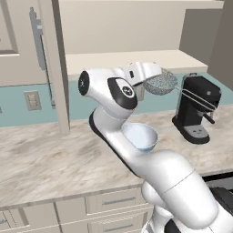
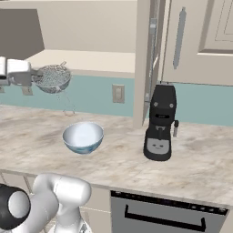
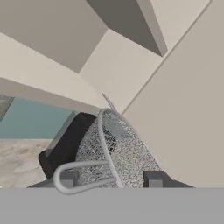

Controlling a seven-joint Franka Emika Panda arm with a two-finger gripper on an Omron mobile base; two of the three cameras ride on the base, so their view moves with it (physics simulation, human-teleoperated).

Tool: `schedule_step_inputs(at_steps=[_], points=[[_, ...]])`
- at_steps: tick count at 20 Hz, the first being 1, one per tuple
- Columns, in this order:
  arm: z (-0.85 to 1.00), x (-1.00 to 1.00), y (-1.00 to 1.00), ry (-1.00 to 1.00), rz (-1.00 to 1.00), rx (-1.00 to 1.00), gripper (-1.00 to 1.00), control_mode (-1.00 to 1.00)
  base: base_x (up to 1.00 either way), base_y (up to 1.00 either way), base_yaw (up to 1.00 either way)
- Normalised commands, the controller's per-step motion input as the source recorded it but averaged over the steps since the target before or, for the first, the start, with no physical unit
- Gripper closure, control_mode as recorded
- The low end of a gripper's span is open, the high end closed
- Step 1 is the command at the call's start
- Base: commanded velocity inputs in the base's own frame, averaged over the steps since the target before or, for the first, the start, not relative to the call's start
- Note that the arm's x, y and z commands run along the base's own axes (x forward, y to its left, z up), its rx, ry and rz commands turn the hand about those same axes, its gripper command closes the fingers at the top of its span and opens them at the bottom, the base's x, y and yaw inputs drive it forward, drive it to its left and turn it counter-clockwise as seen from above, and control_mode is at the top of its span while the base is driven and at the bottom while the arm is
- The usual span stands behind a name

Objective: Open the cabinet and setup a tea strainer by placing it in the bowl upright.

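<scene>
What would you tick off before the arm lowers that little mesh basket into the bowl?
1. Cabinet open: ok, door swung out.
2. Tea strainer held in the gripper: ok, fingers either side of it.
3. Strainer above the bowl: not ok, it hangs high and off to one side.
4. Strainer upright: not ok, it is tipped, handle hanging down.
5. Bowl upright and empty: ok.
6. Coffee machine out of the way: ok, standing apart.

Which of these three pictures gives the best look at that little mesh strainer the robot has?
The right base view: the tea strainer shows whole there, held at the gripper above the counter, higher than the bowl. The left base view shows it partly behind the arm; the hand view shows its mesh close up, cropped.
</scene>
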Motion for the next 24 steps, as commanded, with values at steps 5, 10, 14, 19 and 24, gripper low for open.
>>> schedule_step_inputs(at_steps=[5,10,14,19,24], points=[[-0.74,-0.52,-0.09,0.00,0.10,0.00,1.00,-1.00,0.00,0.00,0.00],[-0.69,-0.25,-0.09,0.00,0.11,0.00,1.00,-1.00,0.00,0.00,0.00],[-0.64,-0.14,-0.02,0.00,0.10,0.00,1.00,-1.00,0.00,0.00,0.00],[-0.72,-0.01,0.00,0.01,0.10,0.00,1.00,-1.00,0.00,0.00,0.00],[-0.74,0.02,0.00,0.03,0.11,0.00,1.00,-1.00,0.00,0.00,0.00]])
